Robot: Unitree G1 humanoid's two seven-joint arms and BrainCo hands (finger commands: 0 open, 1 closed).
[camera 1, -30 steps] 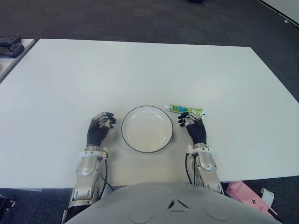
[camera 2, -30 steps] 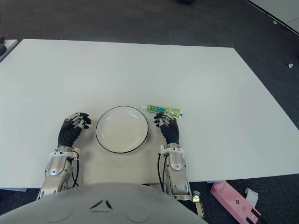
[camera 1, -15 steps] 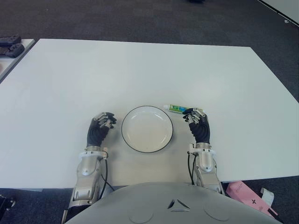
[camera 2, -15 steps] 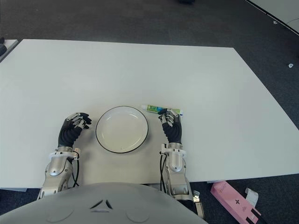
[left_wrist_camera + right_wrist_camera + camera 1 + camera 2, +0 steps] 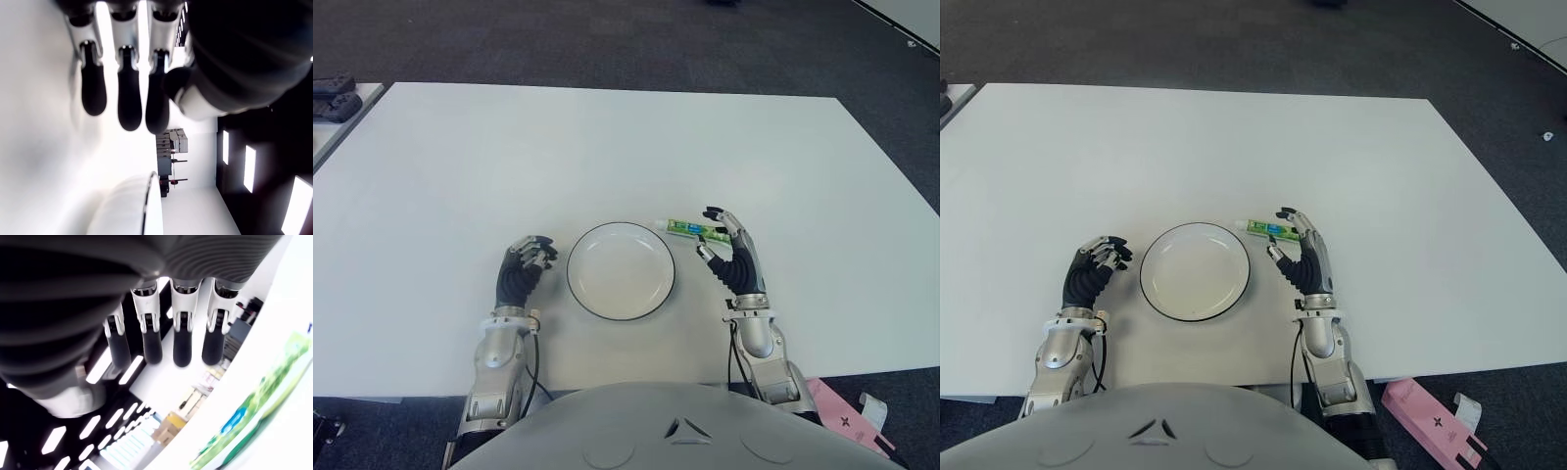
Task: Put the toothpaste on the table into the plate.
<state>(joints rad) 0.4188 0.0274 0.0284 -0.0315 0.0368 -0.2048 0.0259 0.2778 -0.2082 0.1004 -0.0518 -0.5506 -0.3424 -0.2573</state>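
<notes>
Toothpaste on tabletop, apparently ungrasped; right robot hand open over it; plate unfilled.

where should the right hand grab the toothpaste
Likely mid-body, coming down from above. The toothpaste lies flat on the table, long axis running away from the plate rim, so fingers can close across its narrow width. The open right hand is already over its outer end.
</notes>
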